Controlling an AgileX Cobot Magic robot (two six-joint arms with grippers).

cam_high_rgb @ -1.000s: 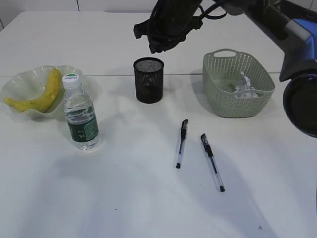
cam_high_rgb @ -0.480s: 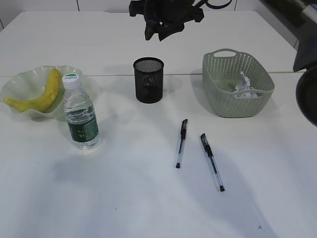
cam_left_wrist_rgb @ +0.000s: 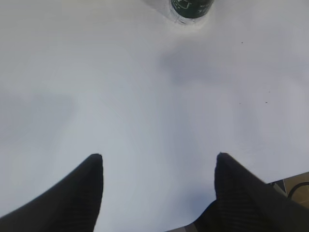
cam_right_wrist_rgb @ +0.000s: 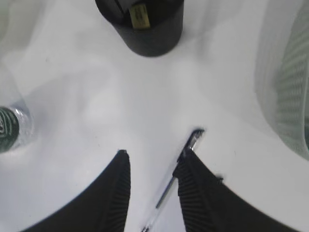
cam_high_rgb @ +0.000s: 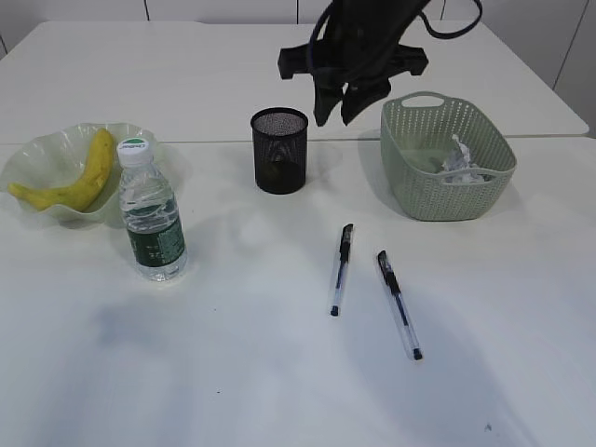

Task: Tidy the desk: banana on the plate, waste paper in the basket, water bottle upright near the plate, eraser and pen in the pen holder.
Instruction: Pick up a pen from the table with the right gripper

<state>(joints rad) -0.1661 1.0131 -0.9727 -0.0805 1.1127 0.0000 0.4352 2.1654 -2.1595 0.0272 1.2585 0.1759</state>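
Since the earlier frames the right gripper (cam_high_rgb: pixel 340 104) was swung from the upper-left of centre toward the right at about the same height; it was seen hanging between holder (cam_high_rgb: pixel 279 150) and basket (cam_high_rgb: pixel 447 169), upper centre of the exterior view. Nothing on the desk was shifted.

Right jaws were spread a little, nothing pinched; in the right wrist view a pen (cam_right_wrist_rgb: pixel 174 183) was framed just behind the right-hand finger. Left gripper (cam_left_wrist_rgb: pixel 159 162) was spread wide, empty, over bare desk at the lower part of its view, bottle base (cam_left_wrist_rgb: pixel 191 9) at the top edge.

Status, as judged:
- Banana (cam_high_rgb: pixel 74 179) was lying on the plate (cam_high_rgb: pixel 37 158), left edge: done.
- Paper (cam_high_rgb: pixel 463 162) was in the basket, right: done.
- Bottle (cam_high_rgb: pixel 151 212) was upright just beside the plate, left: done.
- Eraser (cam_right_wrist_rgb: pixel 136 13) appeared to be inside the holder, top of the right wrist view: likely done.
- Two pens (cam_high_rgb: pixel 341 268) (cam_high_rgb: pixel 399 303) were left flat on the desk, lower centre, close together but apart: outstanding.

Next step was judged to be a descent on the nearer pen.
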